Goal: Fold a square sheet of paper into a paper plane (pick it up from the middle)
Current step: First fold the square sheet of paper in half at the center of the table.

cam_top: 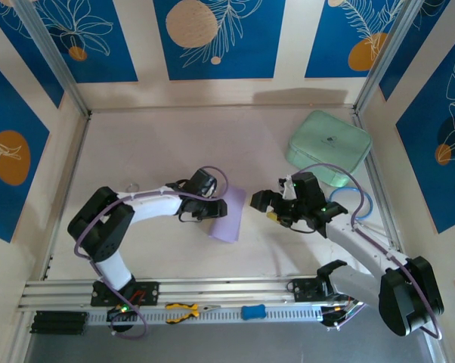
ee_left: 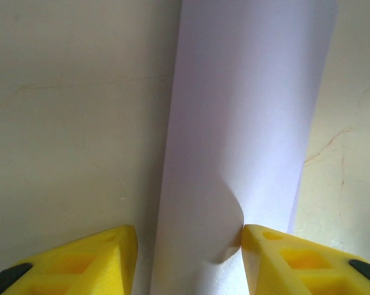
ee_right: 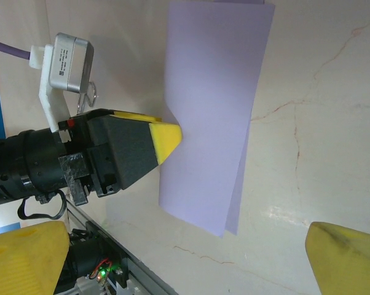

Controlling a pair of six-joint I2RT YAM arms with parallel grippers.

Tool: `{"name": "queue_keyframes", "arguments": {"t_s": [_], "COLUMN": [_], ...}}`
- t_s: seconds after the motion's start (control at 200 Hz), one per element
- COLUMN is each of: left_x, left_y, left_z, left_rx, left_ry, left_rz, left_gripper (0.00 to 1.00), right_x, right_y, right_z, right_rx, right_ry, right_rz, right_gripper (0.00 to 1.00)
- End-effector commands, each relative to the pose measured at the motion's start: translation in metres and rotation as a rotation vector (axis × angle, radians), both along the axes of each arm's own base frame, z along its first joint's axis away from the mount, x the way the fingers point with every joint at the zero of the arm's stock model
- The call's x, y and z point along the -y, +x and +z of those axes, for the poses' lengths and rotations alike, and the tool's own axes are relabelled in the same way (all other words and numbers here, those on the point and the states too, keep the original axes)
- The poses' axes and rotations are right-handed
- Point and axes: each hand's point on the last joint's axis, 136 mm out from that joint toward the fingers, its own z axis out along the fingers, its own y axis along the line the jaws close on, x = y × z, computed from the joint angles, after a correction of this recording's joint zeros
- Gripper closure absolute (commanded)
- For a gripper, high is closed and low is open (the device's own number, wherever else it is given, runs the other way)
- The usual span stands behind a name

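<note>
Two pairs of yellow fingers face each other over a pale table (cam_top: 159, 151). Your left fingers (ee_left: 105, 258) stand partly spread astride the square sheet of paper (ee_left: 246, 110), one tip denting its edge; you cannot tell whether they truly pinch it. The lavender sheet lies doubled over on the table, between both pairs. Just beyond it, your right fingers (ee_right: 348, 261) are spread wide, holding nothing. Expect the paper to be featherlight, floppy and easily creased. Take it mid-sheet with a gentle pinch, since hard squeezing would likely crumple it.
</note>
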Motion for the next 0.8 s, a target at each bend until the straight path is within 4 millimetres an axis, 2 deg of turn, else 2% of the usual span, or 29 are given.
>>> {"name": "queue_keyframes", "arguments": {"t_s": [0.0, 0.325, 0.62, 0.795], "left_x": [-0.006, -0.013, -0.006, -0.014], "left_y": [0.007, 0.01, 0.008, 0.009], "left_z": [-0.002, -0.002, -0.005, -0.01], "left_rx": [-0.006, -0.005, -0.023, -0.035], "left_ry": [0.04, 0.031, 0.036, 0.11], "left_rz": [0.016, 0.077, 0.01, -0.009], "left_gripper": [0.51, 0.47, 0.48, 0.48], "right_x": [-0.002, -0.003, -0.004, -0.004], "right_y": [-0.002, -0.002, -0.003, -0.003], "right_z": [-0.007, -0.014, -0.018, -0.019], "right_rx": [-0.015, -0.032, -0.041, -0.043], "right_ry": [-0.004, -0.012, -0.016, -0.021], "right_rz": [0.003, 0.003, 0.009, 0.008], "right_gripper": [0.01, 0.01, 0.01, 0.01]}}
